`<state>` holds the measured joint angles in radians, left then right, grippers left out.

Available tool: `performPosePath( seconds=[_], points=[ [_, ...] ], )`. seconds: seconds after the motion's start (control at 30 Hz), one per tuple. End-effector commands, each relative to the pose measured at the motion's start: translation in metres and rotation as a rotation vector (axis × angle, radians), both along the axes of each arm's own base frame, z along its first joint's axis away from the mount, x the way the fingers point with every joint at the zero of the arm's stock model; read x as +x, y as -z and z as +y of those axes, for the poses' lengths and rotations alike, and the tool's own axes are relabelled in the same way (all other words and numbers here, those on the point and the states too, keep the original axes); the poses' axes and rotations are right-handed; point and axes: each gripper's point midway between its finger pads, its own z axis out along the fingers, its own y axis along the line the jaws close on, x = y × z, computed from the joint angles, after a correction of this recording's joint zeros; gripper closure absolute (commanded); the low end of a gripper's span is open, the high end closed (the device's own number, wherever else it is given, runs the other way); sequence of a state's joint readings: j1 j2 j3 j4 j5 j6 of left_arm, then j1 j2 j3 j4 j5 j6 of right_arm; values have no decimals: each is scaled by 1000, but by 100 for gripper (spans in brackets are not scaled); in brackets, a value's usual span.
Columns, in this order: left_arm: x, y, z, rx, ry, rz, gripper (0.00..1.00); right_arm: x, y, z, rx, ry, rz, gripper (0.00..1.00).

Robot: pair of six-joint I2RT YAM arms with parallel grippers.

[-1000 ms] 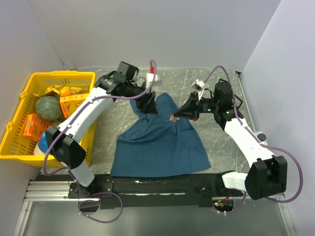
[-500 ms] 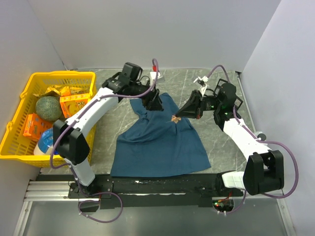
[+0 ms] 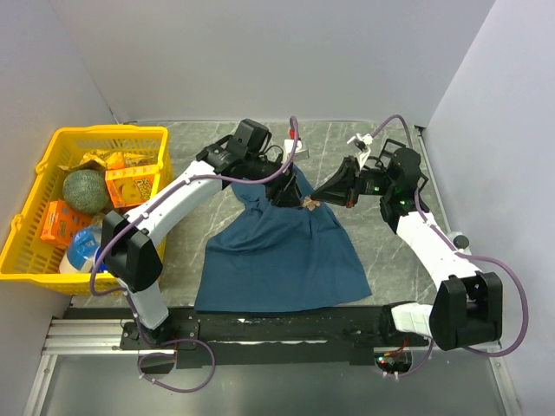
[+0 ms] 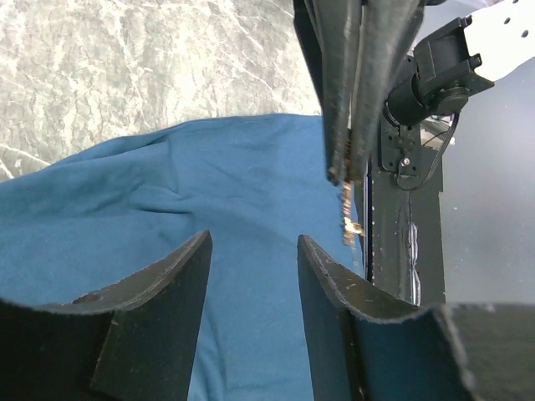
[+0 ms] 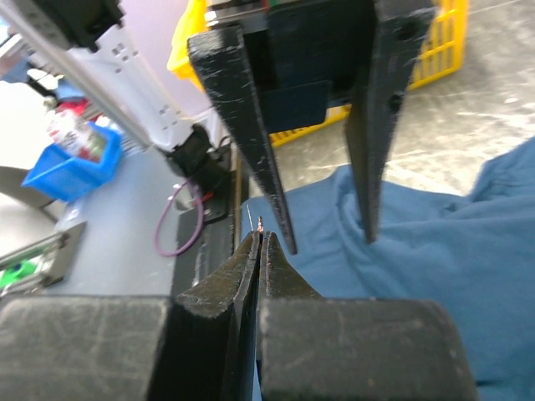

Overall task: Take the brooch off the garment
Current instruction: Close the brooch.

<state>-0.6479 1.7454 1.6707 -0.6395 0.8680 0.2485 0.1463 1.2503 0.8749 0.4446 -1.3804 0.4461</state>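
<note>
The right tool [image 5: 260,238] stays shut on the brooch [image 4: 350,219], holding it well above the upper part of the garment [image 3: 277,260]. The left tool [image 4: 253,242], fingers apart and empty, has swung rightward from the collar end to hover just beside the brooch (probably to take hold of the brooch). The brooch's pin is free of the fabric.

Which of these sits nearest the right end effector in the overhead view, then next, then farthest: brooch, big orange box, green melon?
1. The brooch, pinched in the right end effector, mid-table.
2. The big orange box, right side of the yellow basket, far left.
3. The green melon, farther left in that basket.
</note>
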Motion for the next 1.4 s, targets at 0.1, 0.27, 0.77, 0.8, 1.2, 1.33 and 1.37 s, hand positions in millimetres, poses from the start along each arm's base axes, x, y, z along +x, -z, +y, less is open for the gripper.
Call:
performPosePath(
  seconds=[0.1, 0.27, 0.77, 0.8, 1.2, 1.33, 1.37],
  points=[
    [-14, -34, 1, -78, 33, -57, 50, 14, -6, -6, -14, 99, -94, 100],
    [-19, -37, 1, -90, 47, -50, 52, 21, -3, -7, -24, 133, -98, 100],
    [-28, -26, -16, -75, 70, -29, 52, 24, -2, -7, -23, 150, -95, 100],
    [-26, -27, -16, -75, 65, -31, 53, 23, -2, -7, -23, 148, -93, 100],
    [-16, -24, -28, -66, 39, -20, 59, 14, -3, -5, -12, 109, -97, 100],
    [-15, -25, -31, -65, 37, -20, 59, 10, -5, -5, -12, 100, -106, 100],
    [-14, -26, -30, -66, 34, -22, 59, 11, -4, -5, -14, 101, -109, 100]
  ],
)
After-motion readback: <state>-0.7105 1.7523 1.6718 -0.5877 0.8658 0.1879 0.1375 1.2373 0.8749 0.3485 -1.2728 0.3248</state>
